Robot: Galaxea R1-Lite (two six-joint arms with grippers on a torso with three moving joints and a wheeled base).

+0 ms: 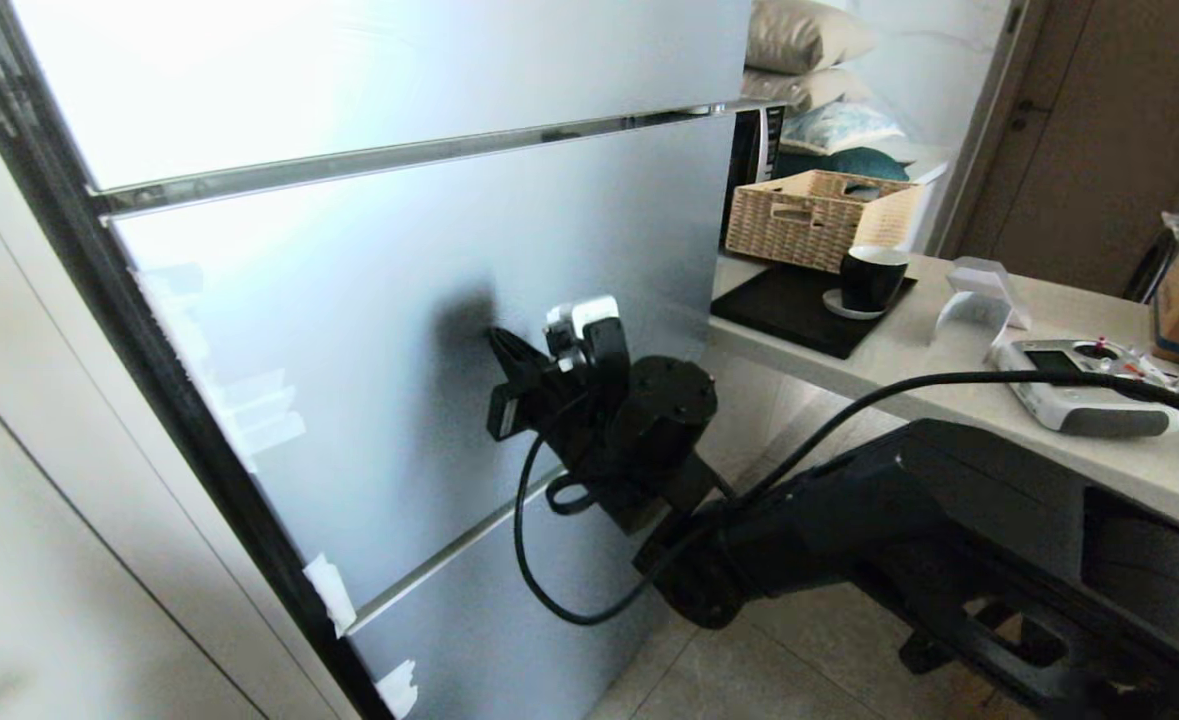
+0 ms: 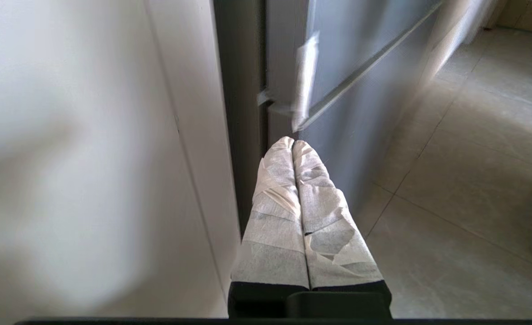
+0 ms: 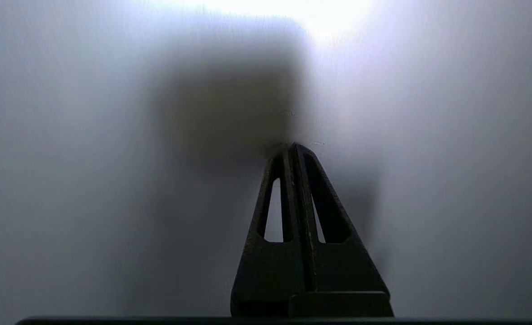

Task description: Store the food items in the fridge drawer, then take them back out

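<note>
The fridge stands shut, so the food items and the fridge drawer are hidden. My right gripper (image 1: 496, 335) is shut, and its black fingertips (image 3: 293, 146) rest against the grey middle door panel (image 1: 369, 330), with nothing between them. In the right wrist view that panel (image 3: 112, 180) fills the picture. My left gripper (image 2: 293, 141), its fingers wrapped in white tape, is shut and empty. It hangs low beside the fridge's dark left edge (image 2: 241, 113).
White tape scraps (image 1: 331, 592) stick to the door's left edge. A pale counter (image 1: 949, 345) at right carries a wicker basket (image 1: 814, 212), a black cup (image 1: 871, 278), a black mat (image 1: 789, 305) and a handheld controller (image 1: 1079, 385). Tiled floor (image 2: 464, 189) lies below.
</note>
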